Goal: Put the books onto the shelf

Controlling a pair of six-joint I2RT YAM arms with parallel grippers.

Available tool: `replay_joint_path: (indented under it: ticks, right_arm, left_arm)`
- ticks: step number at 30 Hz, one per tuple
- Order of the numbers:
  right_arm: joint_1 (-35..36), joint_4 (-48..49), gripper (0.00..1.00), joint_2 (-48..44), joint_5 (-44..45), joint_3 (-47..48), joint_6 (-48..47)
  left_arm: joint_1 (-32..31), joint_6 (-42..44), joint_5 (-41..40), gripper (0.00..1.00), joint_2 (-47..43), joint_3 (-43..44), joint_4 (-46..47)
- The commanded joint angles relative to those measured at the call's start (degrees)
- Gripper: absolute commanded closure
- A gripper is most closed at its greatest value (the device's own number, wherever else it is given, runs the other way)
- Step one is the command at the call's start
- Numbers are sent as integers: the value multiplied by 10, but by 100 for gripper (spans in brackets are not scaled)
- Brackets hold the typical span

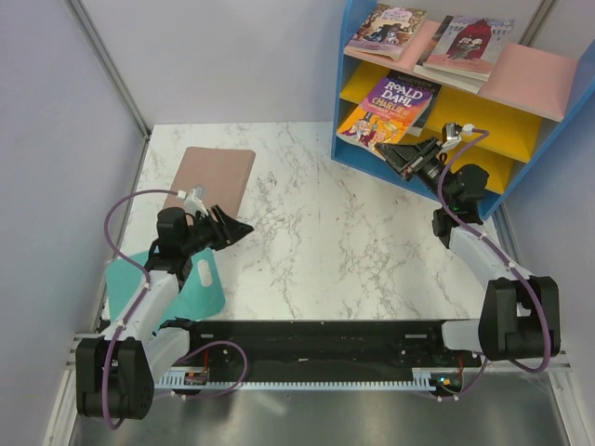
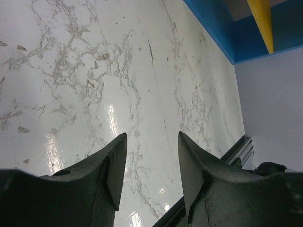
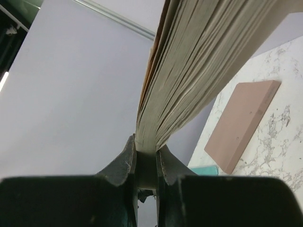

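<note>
The shelf (image 1: pixel 350 65) stands at the far right, a blue frame with a pink top board and yellow lower boards. At least three books (image 1: pixel 384 28) (image 1: pixel 469 42) lie on the pink board. The yellow-purple Roald Dahl book (image 1: pixel 386 110) rests on the upper yellow board, over a dark book (image 1: pixel 428 95). My right gripper (image 1: pixel 392 154) is shut on its near corner. In the right wrist view the book's page edges (image 3: pixel 199 56) fan out from the right gripper (image 3: pixel 146 142). My left gripper (image 1: pixel 237 228) (image 2: pixel 152 137) hangs open over bare marble, holding nothing.
A plain brownish-pink board (image 1: pixel 212 177) (image 3: pixel 241 123) lies flat at the table's far left, just beyond the left gripper. A teal sheet (image 1: pixel 200 288) (image 3: pixel 203 169) lies under the left arm. Grey walls close in the left, back and right sides.
</note>
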Motion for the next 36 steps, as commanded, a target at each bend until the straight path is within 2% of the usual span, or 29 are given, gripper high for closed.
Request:
replay_joint_path:
  ticks: [1, 19, 36]
  right_arm:
    - [-15, 130, 100, 14, -33, 5, 60]
    - [-88, 131, 99, 74, -80, 60, 105]
    - [-111, 92, 98, 115, -86, 109, 101]
  left_arm:
    - [-1, 23, 12, 47, 8, -2, 3]
    - [-1, 23, 7, 47, 7, -7, 3]
    - [-1, 22, 16, 47, 20, -12, 10]
